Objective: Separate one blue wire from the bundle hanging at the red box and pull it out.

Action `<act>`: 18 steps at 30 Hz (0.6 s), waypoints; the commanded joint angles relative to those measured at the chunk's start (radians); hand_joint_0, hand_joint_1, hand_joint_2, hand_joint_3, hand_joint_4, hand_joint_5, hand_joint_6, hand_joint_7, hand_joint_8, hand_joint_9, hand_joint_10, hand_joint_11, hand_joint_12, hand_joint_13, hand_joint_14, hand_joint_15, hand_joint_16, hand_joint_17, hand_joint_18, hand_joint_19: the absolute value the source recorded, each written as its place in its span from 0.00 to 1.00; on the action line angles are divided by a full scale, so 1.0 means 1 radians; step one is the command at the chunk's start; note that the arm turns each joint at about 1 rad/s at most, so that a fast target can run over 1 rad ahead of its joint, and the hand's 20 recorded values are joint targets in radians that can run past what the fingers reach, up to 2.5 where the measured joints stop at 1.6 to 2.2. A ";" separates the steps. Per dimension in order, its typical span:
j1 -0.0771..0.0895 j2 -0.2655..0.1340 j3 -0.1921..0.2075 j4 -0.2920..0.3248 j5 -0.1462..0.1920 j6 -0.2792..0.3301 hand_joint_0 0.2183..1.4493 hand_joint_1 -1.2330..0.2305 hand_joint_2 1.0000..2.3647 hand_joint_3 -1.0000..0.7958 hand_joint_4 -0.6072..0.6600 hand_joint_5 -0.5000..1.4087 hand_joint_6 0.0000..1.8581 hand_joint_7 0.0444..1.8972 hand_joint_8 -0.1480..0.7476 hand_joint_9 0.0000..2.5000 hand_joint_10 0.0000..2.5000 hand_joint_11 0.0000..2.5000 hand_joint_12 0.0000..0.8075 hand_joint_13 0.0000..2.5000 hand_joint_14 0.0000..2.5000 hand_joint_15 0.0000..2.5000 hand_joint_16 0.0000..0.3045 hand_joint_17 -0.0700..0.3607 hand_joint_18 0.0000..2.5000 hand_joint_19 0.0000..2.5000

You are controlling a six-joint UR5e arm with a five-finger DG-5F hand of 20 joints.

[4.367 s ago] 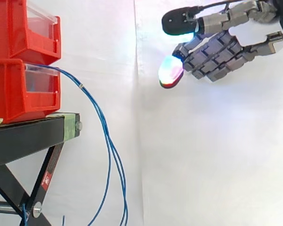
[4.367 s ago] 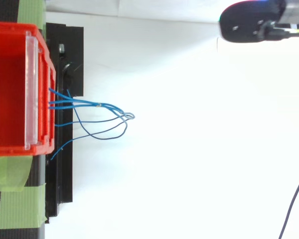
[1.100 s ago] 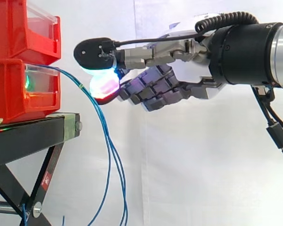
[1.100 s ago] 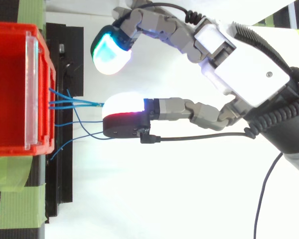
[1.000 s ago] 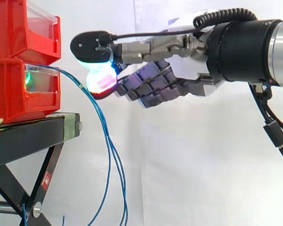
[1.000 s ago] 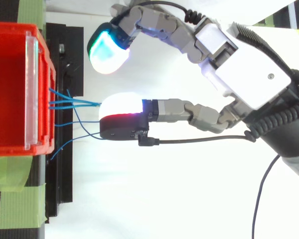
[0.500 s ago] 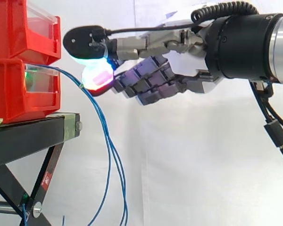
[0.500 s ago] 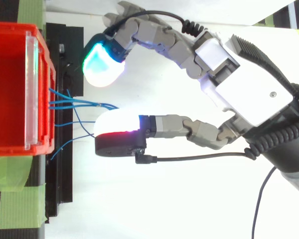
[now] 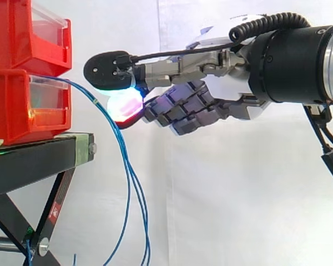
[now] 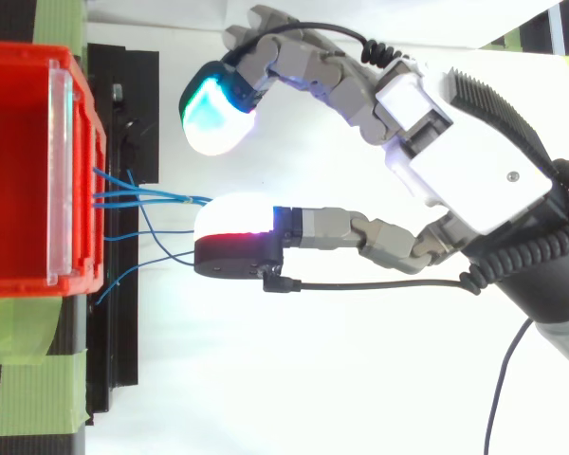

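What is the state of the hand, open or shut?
Open: the hand holds its pads apart; no wires pinched between them.

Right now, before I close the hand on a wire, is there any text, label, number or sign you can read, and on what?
No text can be read in either view.
Small red sticker on the black metal stand's leg: white print, too small to read.
Clear plastic label windows on the red plastic bins: no print visible.
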 commanded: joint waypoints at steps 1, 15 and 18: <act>0.001 -0.011 -0.001 0.006 0.000 0.001 0.25 0.37 0.00 0.28 0.73 0.19 0.27 0.60 0.55 0.18 0.00 0.04 0.51 0.09 0.00 0.05 0.19 0.47 0.13 0.02; 0.018 -0.048 0.013 0.115 0.003 0.027 0.26 0.35 0.00 0.28 0.72 0.19 0.27 0.60 0.55 0.18 0.00 0.04 0.51 0.09 0.00 0.05 0.19 0.47 0.13 0.03; 0.019 -0.048 0.013 0.114 0.003 0.027 0.27 0.33 0.00 0.28 0.72 0.20 0.27 0.61 0.55 0.18 0.00 0.04 0.50 0.10 0.00 0.05 0.19 0.47 0.13 0.03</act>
